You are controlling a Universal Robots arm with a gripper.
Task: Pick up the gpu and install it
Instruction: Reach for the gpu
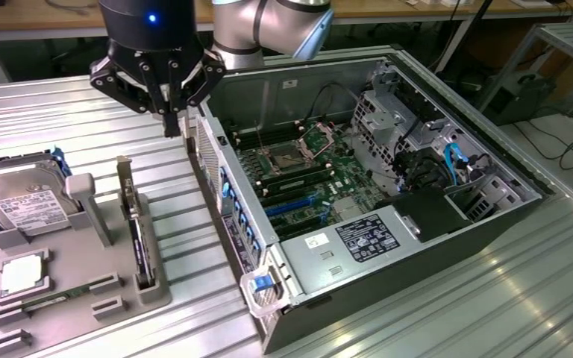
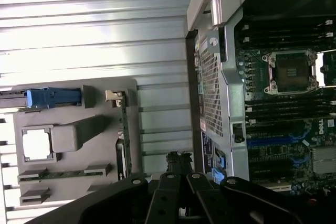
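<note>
Chip: small silver square, lying flat in the near end of the grey holder.
Hard drive: silver, labelled, lying in the holder's pocket toward the exterior view's left.
Gpu: stands on its long edge in a slot along the holder's side nearest the computer case. The pale bracket rises at its far end. In the wrist view it reads as a thin dark line.
Gpu handling (judged): light, stiff and thin. Smooth faces may slip, and the parts on the board look fragile.
Where to grip (judged): pinch across the upper free edge, both faces, near mid-length so it hangs level. Keep off the lower connector edge seated in the slot.
Case: lid off, motherboard exposed, just beside the holder.
Desk: ribbed metal, carrying the holder and case.
Claw: farthest back, fingers pressed together, nothing between them. It hangs over the desk near the case's rear wall, beyond the bracket end and apart from the gpu.
</note>
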